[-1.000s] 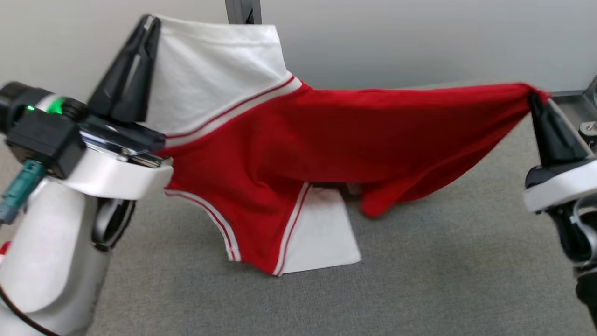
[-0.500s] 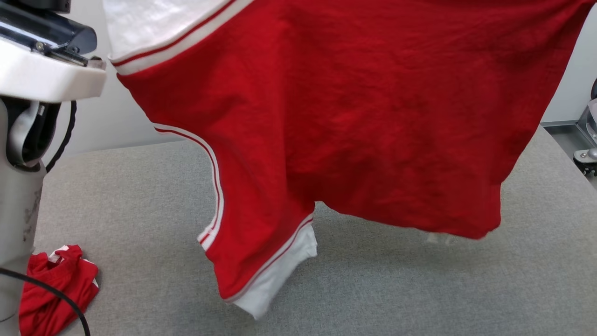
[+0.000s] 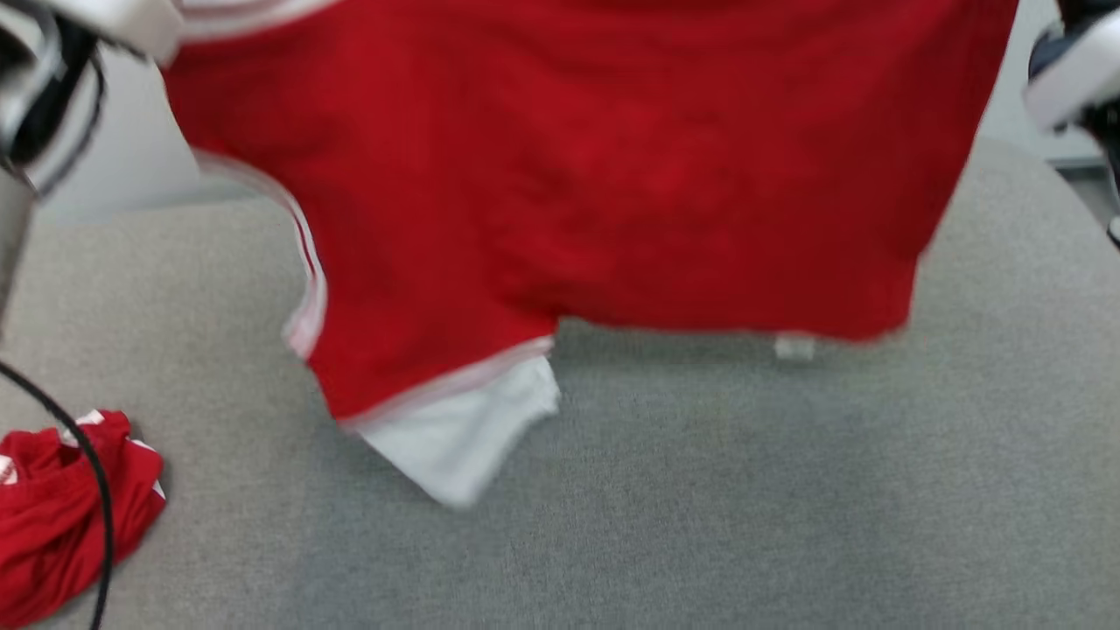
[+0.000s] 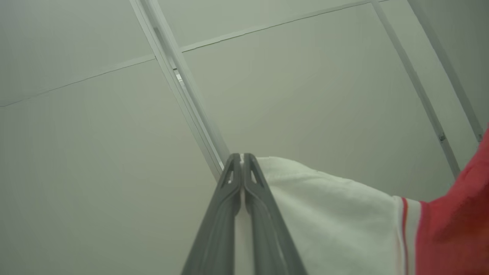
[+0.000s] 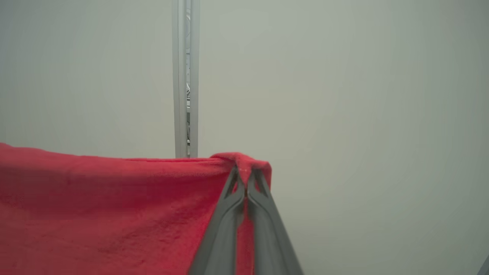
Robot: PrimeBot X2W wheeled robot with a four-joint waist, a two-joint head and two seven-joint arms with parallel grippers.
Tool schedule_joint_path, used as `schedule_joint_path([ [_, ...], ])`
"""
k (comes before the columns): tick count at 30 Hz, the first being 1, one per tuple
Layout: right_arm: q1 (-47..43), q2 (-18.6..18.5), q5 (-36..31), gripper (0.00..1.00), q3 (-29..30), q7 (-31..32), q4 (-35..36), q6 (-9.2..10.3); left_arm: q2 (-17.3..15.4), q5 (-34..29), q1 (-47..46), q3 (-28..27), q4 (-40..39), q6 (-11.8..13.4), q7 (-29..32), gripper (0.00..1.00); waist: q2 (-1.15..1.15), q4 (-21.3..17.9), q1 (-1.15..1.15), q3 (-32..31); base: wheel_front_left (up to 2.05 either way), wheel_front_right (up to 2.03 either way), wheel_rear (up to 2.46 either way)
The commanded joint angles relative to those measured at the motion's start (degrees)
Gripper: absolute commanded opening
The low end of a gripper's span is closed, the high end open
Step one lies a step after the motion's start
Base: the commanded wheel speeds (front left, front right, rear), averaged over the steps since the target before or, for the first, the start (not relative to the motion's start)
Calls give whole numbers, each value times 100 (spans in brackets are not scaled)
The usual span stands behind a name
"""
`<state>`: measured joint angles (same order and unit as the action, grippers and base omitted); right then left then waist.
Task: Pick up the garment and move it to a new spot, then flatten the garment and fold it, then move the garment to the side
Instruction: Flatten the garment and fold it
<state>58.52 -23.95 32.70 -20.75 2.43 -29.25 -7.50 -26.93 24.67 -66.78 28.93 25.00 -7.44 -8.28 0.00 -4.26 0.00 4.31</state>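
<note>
The red garment (image 3: 612, 175) hung in the air above the grey table (image 3: 787, 525), spread wide between the 2 arms. The left jaws were closed tight on its white sleeve (image 4: 324, 206). The right jaws pinched a red corner (image 5: 244, 164). The other white sleeve (image 3: 455, 437) dangled low over the table. A small red cloth (image 3: 61, 507) lay on the table at the left edge.

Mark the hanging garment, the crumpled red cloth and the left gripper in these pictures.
hanging garment (image 3: 612, 175), head view, on its red body panel.
crumpled red cloth (image 3: 52, 516), head view, on the middle of the heap.
left gripper (image 4: 242, 156), left wrist view, midway between its shut fingertips.
</note>
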Motion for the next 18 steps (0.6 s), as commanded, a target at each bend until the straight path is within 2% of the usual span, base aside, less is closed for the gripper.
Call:
schedule_joint_path([
  [1, 319, 74, -102, 0, -66, -105, -222, 2, -10, -79, -355, 178, 223, 1, -49, 0, 0, -1, 0, 625, 0, 0, 0],
  [6, 1883, 449, -392, 0, -194, -418, -1265, 2, 165, -439, -2032, 647, 1237, 1, -302, 0, 0, 35, 0, 1817, 0, 0, 0],
  [7, 1883, 449, -392, 0, -194, -418, -1265, 2, 165, -439, -2032, 647, 1237, 1, -302, 0, 0, 35, 0, 1817, 0, 0, 0],
  [10, 2784, 579, -662, 0, -141, -900, -1801, 2, 270, -856, -2990, 831, 1770, 25, -511, 0, 0, 34, 0, 2524, 0, 0, 0],
  [12, 3304, 636, -851, 0, -117, -1243, -2119, 2, 341, -1139, -3575, 894, 1987, 143, -618, 0, 0, 35, 0, 2912, 0, 0, 0],
  [14, 3727, 676, -975, 0, -60, -1508, -2396, 2, 410, -1357, -3998, 906, 2076, 277, -681, 0, 0, 51, 0, 3206, 0, 0, 0],
  [18, 4187, 638, -1153, 0, -93, -1728, -2762, 2, 426, -1505, -4349, 705, 1463, 375, -686, 0, 0, 141, 0, 3648, 0, 0, 0],
])
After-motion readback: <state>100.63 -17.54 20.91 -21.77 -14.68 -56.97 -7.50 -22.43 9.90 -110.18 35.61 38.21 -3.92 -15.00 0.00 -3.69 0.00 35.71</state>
